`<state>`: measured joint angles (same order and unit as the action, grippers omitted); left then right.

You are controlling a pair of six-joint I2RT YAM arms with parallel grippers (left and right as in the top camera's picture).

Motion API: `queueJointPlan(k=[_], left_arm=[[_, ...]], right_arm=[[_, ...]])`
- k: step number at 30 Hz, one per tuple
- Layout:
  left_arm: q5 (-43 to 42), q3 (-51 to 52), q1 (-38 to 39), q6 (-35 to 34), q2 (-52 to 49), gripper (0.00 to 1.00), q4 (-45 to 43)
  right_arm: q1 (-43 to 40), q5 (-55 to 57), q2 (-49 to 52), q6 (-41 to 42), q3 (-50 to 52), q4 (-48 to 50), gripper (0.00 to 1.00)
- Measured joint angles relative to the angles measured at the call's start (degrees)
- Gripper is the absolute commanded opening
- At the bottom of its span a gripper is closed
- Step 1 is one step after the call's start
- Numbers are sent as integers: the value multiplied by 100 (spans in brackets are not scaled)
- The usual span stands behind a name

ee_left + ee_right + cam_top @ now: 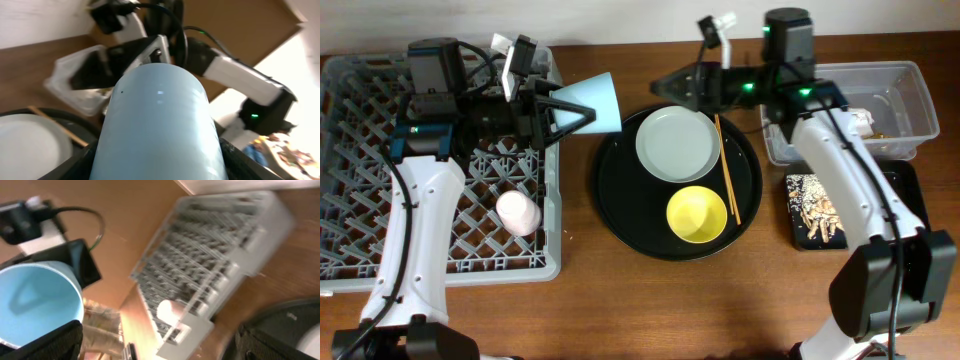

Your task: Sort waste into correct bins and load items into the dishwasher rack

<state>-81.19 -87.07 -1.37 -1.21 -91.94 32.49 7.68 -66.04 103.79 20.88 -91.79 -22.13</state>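
My left gripper (570, 108) is shut on the light-blue cup (602, 93), holding it on its side in the air between the dishwasher rack (380, 255) and the round black tray. The cup fills the left wrist view (160, 120) and shows in the right wrist view (35, 300). My right gripper (665, 88) is open and empty above the round tray's far left rim. The grey-white plate (677, 143), yellow bowl (697, 214) and chopsticks (727, 168) lie on the round tray. The pink cup (518, 212) lies in the rack.
The round black tray (620, 200) sits mid-table. The clear tub (910, 75) stands at the far right with something white inside (861, 118). The shallow black tray (910, 190) in front of it holds brownish scraps (815, 205).
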Motion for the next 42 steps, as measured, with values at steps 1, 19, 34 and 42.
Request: queueJointPlan(k=[1, 19, 34, 42], left_arm=[[219, 0, -2, 26, 0, 67, 42], [7420, -7, 22, 162, 0, 67, 2094], [7886, -737, 210, 140, -452, 67, 3248], [8109, -743, 210, 140, -1652, 67, 3228]], right_arm=[[-90, 114, 2, -66, 0, -236, 98], [409, 3423, 11, -525, 234, -1982, 99], [422, 3886, 11, -573, 236, -2205, 98], [422, 3906, 11, -590, 236, -2208, 98]])
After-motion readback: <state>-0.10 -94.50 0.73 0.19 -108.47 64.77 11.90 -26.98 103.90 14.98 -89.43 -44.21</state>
